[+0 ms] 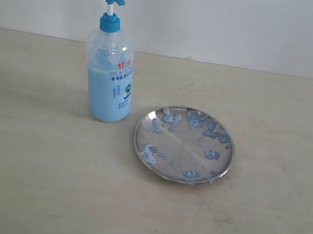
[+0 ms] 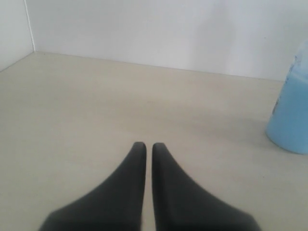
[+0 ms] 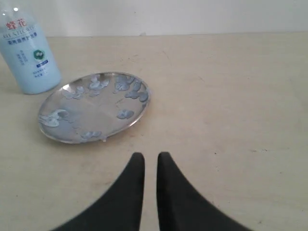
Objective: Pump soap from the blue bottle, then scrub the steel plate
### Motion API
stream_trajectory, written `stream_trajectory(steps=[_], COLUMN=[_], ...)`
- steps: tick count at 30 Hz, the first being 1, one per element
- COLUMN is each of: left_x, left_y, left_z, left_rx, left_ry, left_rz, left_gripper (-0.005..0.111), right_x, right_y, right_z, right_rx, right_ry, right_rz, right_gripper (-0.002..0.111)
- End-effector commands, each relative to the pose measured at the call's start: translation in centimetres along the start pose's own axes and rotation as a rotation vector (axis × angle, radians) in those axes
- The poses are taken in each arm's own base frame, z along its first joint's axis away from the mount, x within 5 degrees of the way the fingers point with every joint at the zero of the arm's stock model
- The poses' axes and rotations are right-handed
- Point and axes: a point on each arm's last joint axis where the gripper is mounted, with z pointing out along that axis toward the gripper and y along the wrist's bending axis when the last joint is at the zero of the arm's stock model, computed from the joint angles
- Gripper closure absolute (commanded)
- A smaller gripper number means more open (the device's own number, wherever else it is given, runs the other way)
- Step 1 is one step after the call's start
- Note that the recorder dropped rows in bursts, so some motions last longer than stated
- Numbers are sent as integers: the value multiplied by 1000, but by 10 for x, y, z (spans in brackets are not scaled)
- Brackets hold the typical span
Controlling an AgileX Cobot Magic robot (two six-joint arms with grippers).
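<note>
The blue bottle [image 1: 109, 66] stands upright on the table, its blue pump head up and pale soap [image 1: 107, 93] filling its lower part. Right of it lies the steel plate [image 1: 184, 144], dotted with bluish blobs. Neither gripper shows in the exterior view. In the left wrist view my left gripper [image 2: 145, 145] is shut, empty, held well above bare table, with the bottle [image 2: 290, 113] off to one side. In the right wrist view my right gripper [image 3: 150, 156] is shut, holding nothing, a short way from the plate [image 3: 94, 107], and the bottle [image 3: 30, 52] stands beyond it.
A pale beige table [image 1: 24, 178] carries both things, backed by a white wall [image 1: 234, 21]. A wall corner [image 2: 28, 29] shows in the left wrist view. No sponge or scrubbing tool is in view.
</note>
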Motion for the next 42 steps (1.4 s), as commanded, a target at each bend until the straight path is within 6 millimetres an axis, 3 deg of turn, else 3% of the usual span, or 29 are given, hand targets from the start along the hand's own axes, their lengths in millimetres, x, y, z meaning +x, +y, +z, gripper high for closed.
stream_trajectory(steps=[1, 2, 5, 11, 16, 21, 23, 28, 33, 42], left_x=[0, 0, 0, 0, 0, 0, 0, 0, 0, 0], left_y=[0, 0, 0, 0, 0, 0, 0, 0, 0, 0], left_z=[0, 0, 0, 0, 0, 0, 0, 0, 0, 0], left_rx=[4, 4, 4, 4, 4, 4, 4, 4, 4, 4], left_ry=[-4, -4, -4, -4, -4, -4, -4, -4, -4, -4], left_rz=[6, 6, 6, 6, 6, 6, 6, 6, 6, 6], left_gripper=[102, 102, 102, 102, 102, 102, 102, 102, 102, 102], right_x=[-1, -7, -17, -12, -12, -7, 1, -1, 0, -1], right_y=[15, 19, 20, 19, 5, -6, -7, -8, -7, -12], right_z=[-2, -3, -5, -4, -3, -4, -3, -3, -3, -4], right_rx=[-157, -186, -175, -161, 84, 283, 299, 306, 292, 351], right_ry=[1, -84, -195, -138, -124, -69, 2, -17, -35, -34], right_rz=[-140, -245, -267, -213, -84, -130, -115, -106, 54, -2], right_gripper=[108, 108, 108, 108, 108, 108, 108, 108, 108, 108])
